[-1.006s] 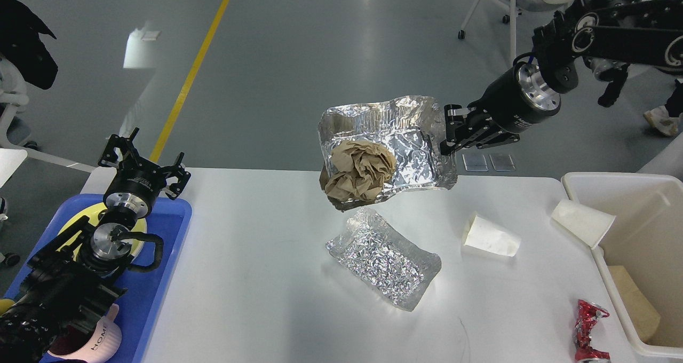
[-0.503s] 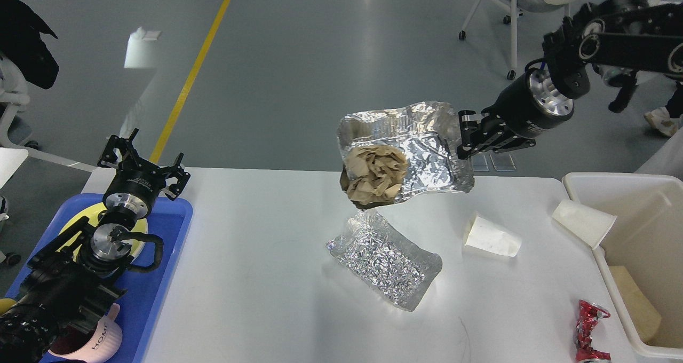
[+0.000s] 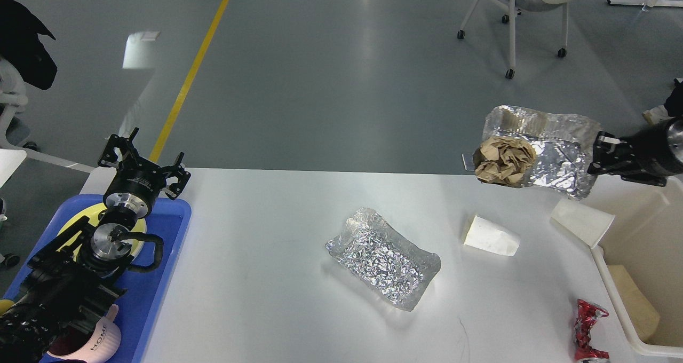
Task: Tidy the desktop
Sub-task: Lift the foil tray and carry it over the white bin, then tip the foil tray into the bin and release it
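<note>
Right gripper (image 3: 602,156): right edge of frame, fingers clamped on foil tray (image 3: 555,149) holding crumpled brown paper (image 3: 504,161)
Left gripper (image 3: 143,163): left of frame, fingers spread, empty
Table (image 3: 267,277): flattened foil tray (image 3: 384,257) at centre

Bright, even overhead light. Pale glare streaks the floor (image 3: 368,42) toward 12 o'clock. The foil (image 3: 384,259) sparkles sharply, casting a soft shadow on the desk (image 3: 256,277). Focus is crisp; slight bending at the edges.

The word "HOME" is readable in dark capital letters on the side of a pink mug (image 3: 98,341), which sits low in the view beneath the left end effector (image 3: 143,163). No other text is legible.
</note>
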You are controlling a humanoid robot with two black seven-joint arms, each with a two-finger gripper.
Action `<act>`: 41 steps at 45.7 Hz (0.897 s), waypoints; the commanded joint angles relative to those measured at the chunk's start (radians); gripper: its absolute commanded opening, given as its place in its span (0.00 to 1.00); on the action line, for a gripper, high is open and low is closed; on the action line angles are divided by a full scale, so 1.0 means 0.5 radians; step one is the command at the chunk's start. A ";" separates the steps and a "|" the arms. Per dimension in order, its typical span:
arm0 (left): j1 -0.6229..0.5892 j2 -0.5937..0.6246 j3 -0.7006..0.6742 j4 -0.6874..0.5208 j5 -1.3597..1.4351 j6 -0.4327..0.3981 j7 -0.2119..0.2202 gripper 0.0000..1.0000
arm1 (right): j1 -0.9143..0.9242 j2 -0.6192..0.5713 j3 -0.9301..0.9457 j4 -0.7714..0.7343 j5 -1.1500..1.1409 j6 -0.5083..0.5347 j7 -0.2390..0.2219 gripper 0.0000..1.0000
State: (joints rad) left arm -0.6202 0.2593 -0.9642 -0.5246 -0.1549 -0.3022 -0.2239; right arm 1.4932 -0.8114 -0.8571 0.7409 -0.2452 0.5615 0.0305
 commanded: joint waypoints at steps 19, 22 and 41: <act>0.001 0.000 -0.001 0.000 0.000 0.000 0.000 0.98 | -1.170 0.104 0.291 -1.138 0.564 -0.255 0.007 0.00; 0.001 0.000 -0.001 0.000 0.000 0.000 0.000 0.98 | -1.277 0.153 0.315 -1.236 0.592 -0.328 -0.003 0.00; 0.001 0.000 -0.001 0.000 0.000 0.000 0.000 0.98 | -1.667 0.279 0.330 -1.328 0.751 -0.724 -0.009 0.34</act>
State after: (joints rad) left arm -0.6202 0.2592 -0.9637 -0.5246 -0.1549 -0.3022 -0.2239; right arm 0.6830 -0.6798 -0.6918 0.0834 0.1260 0.2317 0.0246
